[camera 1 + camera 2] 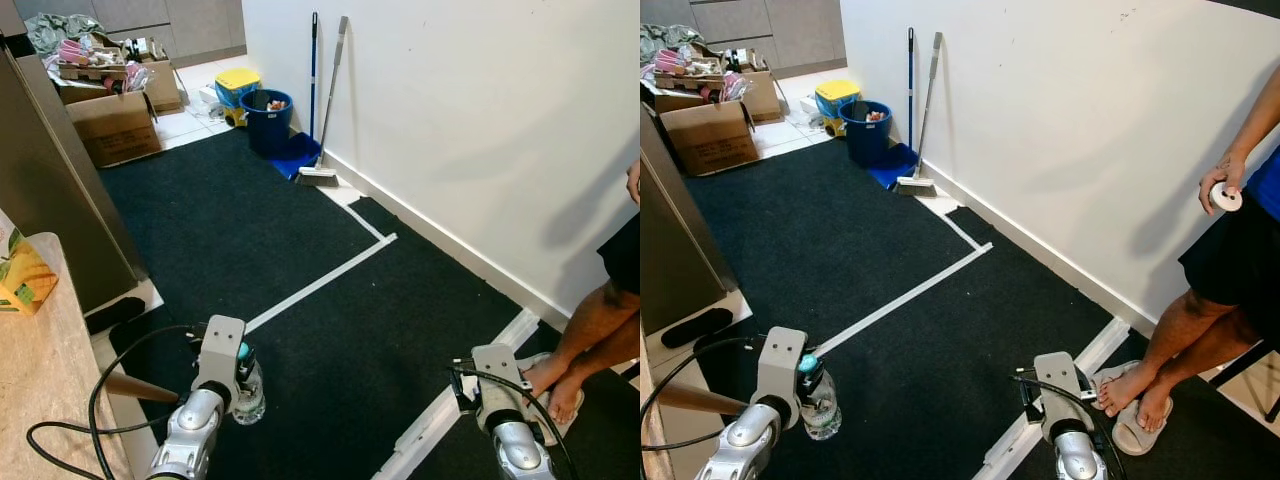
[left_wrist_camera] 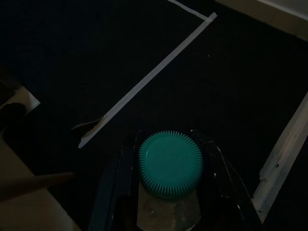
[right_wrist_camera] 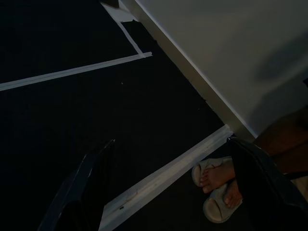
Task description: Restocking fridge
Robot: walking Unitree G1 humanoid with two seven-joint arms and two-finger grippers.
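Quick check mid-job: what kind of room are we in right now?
Probably a utility or kitchen-side area of a home: black carpet marked with white tape, broom and dustpan against the white wall, open cardboard boxes on tiled floor.

Premises are presenting as a home: broom (image 1: 325,100) leaning against white wall, blue bucket (image 1: 268,122), cardboard boxes (image 1: 113,122) sitting on tiled floor.

Head stereo pair looking down at carpet (image 1: 300,230), wrist cameras close above it
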